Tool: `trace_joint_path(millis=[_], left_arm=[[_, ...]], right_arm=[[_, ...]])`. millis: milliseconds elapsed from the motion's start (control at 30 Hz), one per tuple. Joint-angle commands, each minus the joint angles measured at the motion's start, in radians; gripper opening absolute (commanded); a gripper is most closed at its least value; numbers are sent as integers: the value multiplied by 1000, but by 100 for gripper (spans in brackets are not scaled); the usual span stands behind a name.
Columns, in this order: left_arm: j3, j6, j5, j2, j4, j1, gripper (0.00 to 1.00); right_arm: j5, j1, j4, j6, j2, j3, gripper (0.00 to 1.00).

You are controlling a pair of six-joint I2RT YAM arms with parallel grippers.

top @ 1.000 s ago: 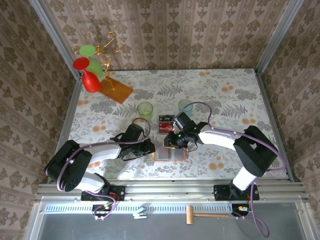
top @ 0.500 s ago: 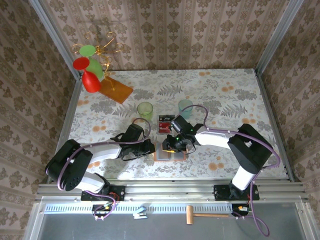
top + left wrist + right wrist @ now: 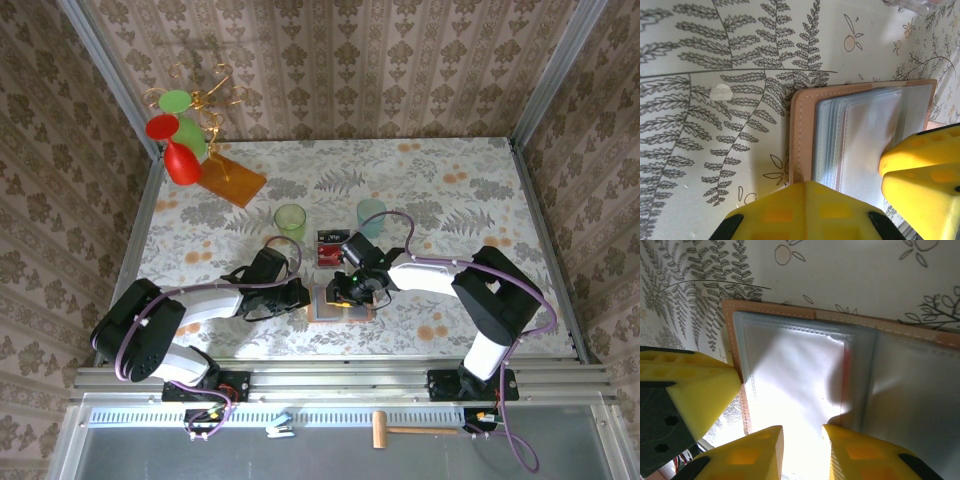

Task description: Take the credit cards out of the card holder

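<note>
I have the card holder [image 3: 340, 305] lying open on the fern-and-orange patterned table [image 3: 450, 190], towards its near edge. My left gripper [image 3: 303, 296] is closed, its tip against the holder's left border. The right gripper [image 3: 802, 435] sits over a clear sleeve with its jaws slightly parted. Credit cards [image 3: 330, 247] lie just behind the holder, with a green cup [image 3: 290, 220] and a pale blue cup [image 3: 371, 212] beyond them. Far back-left of the holder, an orange board [image 3: 232, 180] carries a stand of red and green glasses [image 3: 178, 140]. Damask wallpaper [image 3: 330, 70] covers the walls.
</note>
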Motion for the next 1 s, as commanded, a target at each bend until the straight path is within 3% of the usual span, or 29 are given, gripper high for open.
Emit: trace_joint_path(millis=[0, 400, 633, 967], left_arm=[[-13, 28, -3, 22, -24, -7, 7], [-17, 29, -1, 32, -21, -6, 7], [1, 29, -1, 10, -47, -6, 8], [80, 22, -15, -91, -143, -11, 19]], right_arm=[[54, 6, -69, -7, -22, 11, 27], [75, -1, -73, -10, -40, -6, 27], [33, -18, 19, 16, -44, -58, 26], [-36, -46, 140, 47, -60, -134, 23]])
